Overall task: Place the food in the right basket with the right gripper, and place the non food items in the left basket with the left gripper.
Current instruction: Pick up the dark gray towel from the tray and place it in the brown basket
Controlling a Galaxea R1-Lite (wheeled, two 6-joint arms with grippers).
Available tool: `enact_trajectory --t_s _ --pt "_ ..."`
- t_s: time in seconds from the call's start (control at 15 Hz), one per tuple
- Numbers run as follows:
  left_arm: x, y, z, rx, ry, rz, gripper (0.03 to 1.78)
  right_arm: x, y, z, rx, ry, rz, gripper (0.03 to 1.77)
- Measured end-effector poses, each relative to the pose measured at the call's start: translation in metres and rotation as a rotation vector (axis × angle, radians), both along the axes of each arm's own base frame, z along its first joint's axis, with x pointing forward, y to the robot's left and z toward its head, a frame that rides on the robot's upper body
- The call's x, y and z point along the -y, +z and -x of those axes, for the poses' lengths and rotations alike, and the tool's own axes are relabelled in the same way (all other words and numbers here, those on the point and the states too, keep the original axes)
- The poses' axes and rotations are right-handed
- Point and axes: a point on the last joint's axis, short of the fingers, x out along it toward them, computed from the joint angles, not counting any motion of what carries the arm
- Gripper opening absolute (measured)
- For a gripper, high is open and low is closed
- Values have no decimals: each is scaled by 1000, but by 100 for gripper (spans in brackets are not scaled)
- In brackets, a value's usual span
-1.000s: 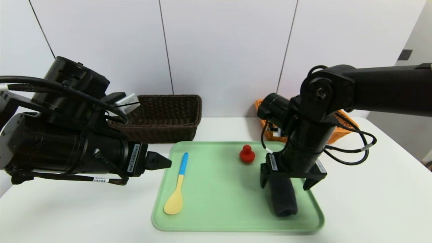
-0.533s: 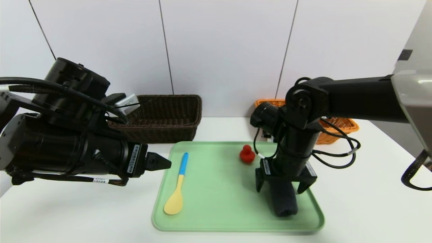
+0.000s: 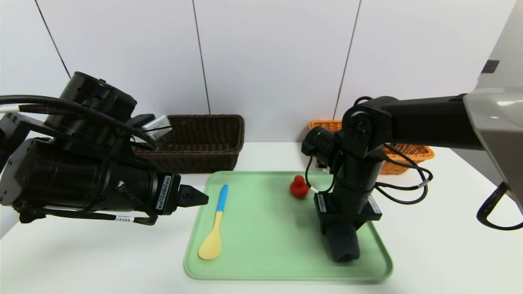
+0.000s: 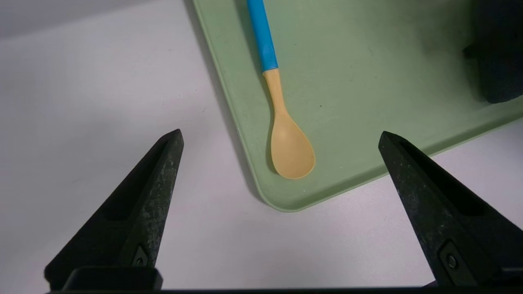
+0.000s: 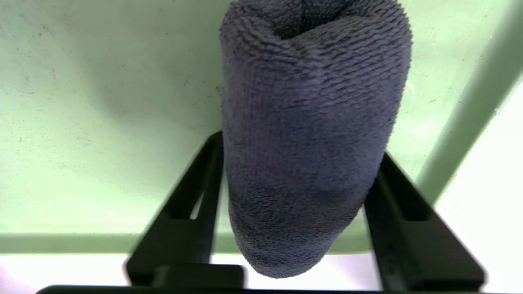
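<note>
Head view: the rolled dark cloth (image 3: 343, 243) lies on the green tray; left wrist view: the left gripper (image 4: 282, 136) has its fingers wide; right wrist view: the right gripper's (image 5: 302, 151) fingers flank the cloth, likely soft, light, best held mid-roll.

It looks like a robot lab or test station — bare white panels (image 3: 278, 73) stand behind a plain white worktop (image 3: 102, 253), and two cabled black robot arms with barcode labels reach in from either side, with a green tray (image 3: 265, 245) below the right jaws (image 3: 341, 230).
</note>
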Motion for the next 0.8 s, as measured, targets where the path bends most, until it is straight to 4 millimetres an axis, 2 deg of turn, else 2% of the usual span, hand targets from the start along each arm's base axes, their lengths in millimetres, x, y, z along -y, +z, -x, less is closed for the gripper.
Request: enact_trajectory --t_s 0.13,0.2,0.27,0.53,0.8 --pt "1 -1 -1 -4 0 -1 169 0 3 -1 13 0 -8 76" --pt "1 -2 -1 -7 0 -2 169 -1 7 -2 27 3 -17 36" --pt "1 -3 -2 -9 1 -4 169 -2 15 -2 50 9 -32 25" --pt "2 -6 -3 -22 3 -8 169 -9 62 6 239 64 -150 25" --pt "2 -8 -3 -31 2 -14 169 -18 95 11 433 103 -288 25"
